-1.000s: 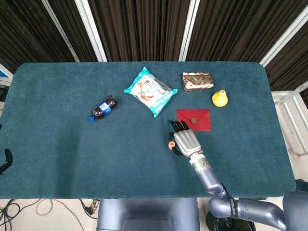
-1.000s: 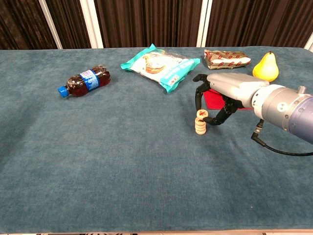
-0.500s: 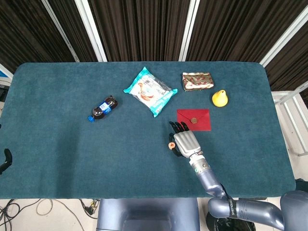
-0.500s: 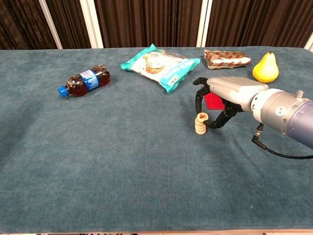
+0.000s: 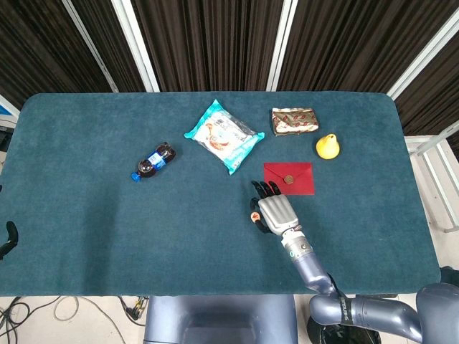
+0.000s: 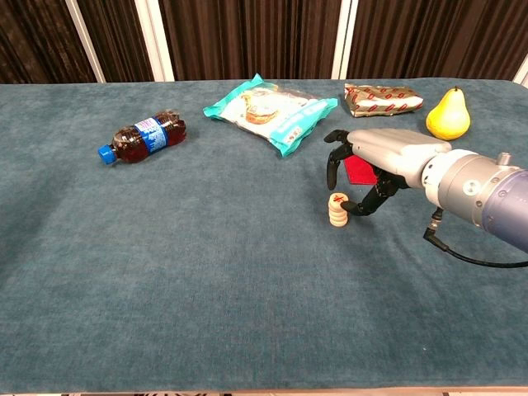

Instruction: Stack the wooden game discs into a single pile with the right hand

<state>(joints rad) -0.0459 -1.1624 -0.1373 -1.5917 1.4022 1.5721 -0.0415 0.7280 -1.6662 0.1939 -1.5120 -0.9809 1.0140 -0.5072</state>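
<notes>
In the head view, the small pile of round wooden game discs [image 5: 254, 215] sits right of the middle of the teal cloth table [image 5: 86, 215], nearer the near edge, just beside the grey right hand [image 5: 275, 210], which reaches palm-down toward the far edge. In the chest view, the discs [image 6: 337, 209] stand stacked with a red-marked one on top; no loose disc shows, so stacking looks done. The right hand [image 6: 375, 169] arches over them, fingers [image 6: 330, 169] apart, seemingly holding nothing

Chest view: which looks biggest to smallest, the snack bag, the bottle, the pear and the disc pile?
1. snack bag
2. bottle
3. pear
4. disc pile

The pear lies farther back, so its rank is less sure.
</notes>
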